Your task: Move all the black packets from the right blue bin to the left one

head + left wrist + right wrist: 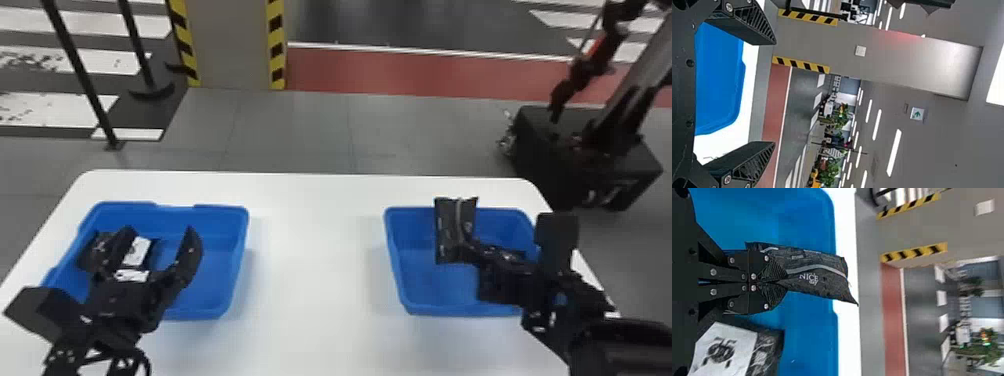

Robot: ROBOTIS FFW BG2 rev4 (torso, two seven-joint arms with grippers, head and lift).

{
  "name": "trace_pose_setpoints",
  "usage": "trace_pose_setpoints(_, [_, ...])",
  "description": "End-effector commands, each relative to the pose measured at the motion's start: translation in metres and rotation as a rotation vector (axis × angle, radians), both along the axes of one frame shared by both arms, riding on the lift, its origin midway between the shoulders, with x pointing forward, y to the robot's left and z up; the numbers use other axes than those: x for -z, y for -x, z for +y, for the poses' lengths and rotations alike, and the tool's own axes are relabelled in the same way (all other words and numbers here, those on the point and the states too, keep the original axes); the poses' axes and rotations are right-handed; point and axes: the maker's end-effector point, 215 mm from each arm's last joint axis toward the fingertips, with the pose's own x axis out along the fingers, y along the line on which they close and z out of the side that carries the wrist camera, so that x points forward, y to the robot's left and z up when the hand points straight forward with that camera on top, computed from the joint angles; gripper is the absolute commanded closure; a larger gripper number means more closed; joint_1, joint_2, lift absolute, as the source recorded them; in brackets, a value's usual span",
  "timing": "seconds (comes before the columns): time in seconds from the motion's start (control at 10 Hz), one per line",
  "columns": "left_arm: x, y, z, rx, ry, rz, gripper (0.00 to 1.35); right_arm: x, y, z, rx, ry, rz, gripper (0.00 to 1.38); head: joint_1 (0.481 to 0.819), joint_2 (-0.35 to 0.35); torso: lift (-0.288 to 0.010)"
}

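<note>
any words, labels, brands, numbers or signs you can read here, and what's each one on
"NICE day": black packet in the right end effector
Its finer print: too small to read
White label in the right bin: dark mark, no readable word
White label in the left bin: too blurred
Green sign: arrow mark, no readable word

The black two-fingered right gripper (468, 248) pinched a black rectangular packet (817, 276) with a pale curved stripe over a blue plastic bin (809, 340), where a black packet with a white printed panel (728, 348) lay. Beyond the white table (848, 333) stood a gray pillar (918, 231) with yellow-and-black striped edges.
</note>
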Motion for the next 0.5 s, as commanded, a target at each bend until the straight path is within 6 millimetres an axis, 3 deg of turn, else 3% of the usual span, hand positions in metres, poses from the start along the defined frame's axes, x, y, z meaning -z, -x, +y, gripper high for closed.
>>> trace_pose_setpoints(0.0, [0.001,0.001,0.000,-0.003,0.022,0.003,0.12,-0.010,-0.002,0.009,-0.055,-0.025,-0.054,1.29,0.695,-0.062,-0.110])
trace_pose_setpoints(0.2, [0.000,0.001,-0.002,-0.002,0.086,-0.001,0.12,-0.034,-0.006,0.037,-0.180,-0.105,-0.131,1.29,0.695,-0.038,-0.110])
trace_pose_setpoints(0.3, [-0.002,0.002,0.001,-0.010,0.124,-0.008,0.12,-0.041,-0.018,0.054,-0.284,-0.144,-0.143,1.29,0.695,-0.021,-0.110])
trace_pose_setpoints(0.4, [-0.001,-0.002,-0.012,0.019,0.171,0.003,0.12,-0.046,-0.033,0.073,-0.400,-0.152,-0.133,1.29,0.695,-0.009,-0.110])
